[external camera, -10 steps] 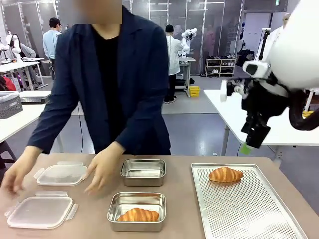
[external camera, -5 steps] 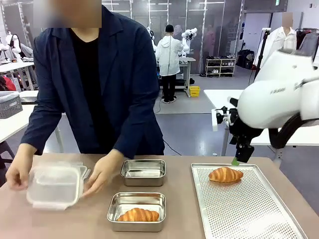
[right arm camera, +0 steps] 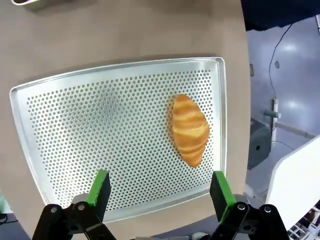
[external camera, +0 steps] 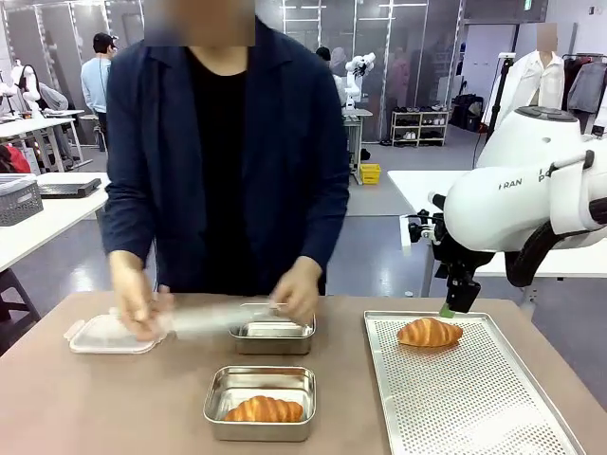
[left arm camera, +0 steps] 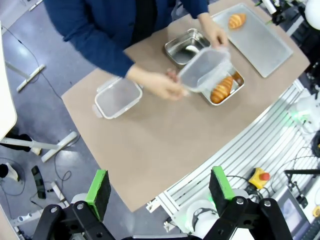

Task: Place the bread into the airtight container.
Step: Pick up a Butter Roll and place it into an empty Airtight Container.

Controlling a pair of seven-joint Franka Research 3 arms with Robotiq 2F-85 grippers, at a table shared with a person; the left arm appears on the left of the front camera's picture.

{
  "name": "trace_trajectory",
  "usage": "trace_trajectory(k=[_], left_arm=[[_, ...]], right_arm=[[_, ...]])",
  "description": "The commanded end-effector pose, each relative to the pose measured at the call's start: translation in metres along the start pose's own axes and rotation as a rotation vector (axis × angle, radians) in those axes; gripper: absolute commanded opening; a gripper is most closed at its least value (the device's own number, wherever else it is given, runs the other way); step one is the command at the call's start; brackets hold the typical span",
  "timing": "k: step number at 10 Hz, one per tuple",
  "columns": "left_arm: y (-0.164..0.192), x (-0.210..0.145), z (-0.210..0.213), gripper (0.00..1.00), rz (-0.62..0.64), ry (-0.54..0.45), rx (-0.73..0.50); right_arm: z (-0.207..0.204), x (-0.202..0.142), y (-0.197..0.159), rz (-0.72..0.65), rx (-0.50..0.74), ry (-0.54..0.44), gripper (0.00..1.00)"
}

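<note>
Your left claw hangs spread and empty high above the table. Near its far left corner lies a clear lid; the person holds a clear lid in both hands over the far tin. The near tin holds one croissant; the second croissant lies at the tray's far edge, your right claw spread and empty over it

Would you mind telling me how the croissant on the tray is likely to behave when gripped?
The croissant looks flaky and puffed, so it is probably light and may crush under a hard squeeze. Its ridged crust seems dry, so slipping appears unlikely. It lies flat on the tray, so it probably won't roll.
</note>
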State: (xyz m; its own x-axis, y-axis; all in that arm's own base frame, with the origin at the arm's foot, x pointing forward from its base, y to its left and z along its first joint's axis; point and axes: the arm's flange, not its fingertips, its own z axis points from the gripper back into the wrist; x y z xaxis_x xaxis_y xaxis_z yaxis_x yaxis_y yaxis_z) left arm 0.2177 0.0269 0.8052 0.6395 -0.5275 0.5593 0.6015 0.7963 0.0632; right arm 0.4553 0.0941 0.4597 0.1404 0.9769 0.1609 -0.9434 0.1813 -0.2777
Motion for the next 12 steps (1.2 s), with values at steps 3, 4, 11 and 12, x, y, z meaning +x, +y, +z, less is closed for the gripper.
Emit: trace_trajectory(k=[3, 4, 11, 12], left_arm=[[-0.001, 0.000, 0.001, 1.00, -0.009, -0.001, -0.005], [-0.001, 0.000, 0.001, 1.00, -0.009, -0.001, -0.005], [-0.001, 0.000, 0.001, 1.00, -0.009, -0.001, -0.005], [-0.001, 0.000, 0.001, 1.00, -0.009, -0.001, -0.005]], right_arm=[[0.041, -0.165, -0.022, -0.244, 0.088, -0.499, 1.00], [0.054, -0.231, -0.008, -0.275, 0.096, -0.654, 1.00], [0.036, -0.401, 0.144, -0.816, -0.175, -1.066, 1.00], [0.053, -0.412, 0.144, -0.721, -0.199, -1.050, 1.00]])
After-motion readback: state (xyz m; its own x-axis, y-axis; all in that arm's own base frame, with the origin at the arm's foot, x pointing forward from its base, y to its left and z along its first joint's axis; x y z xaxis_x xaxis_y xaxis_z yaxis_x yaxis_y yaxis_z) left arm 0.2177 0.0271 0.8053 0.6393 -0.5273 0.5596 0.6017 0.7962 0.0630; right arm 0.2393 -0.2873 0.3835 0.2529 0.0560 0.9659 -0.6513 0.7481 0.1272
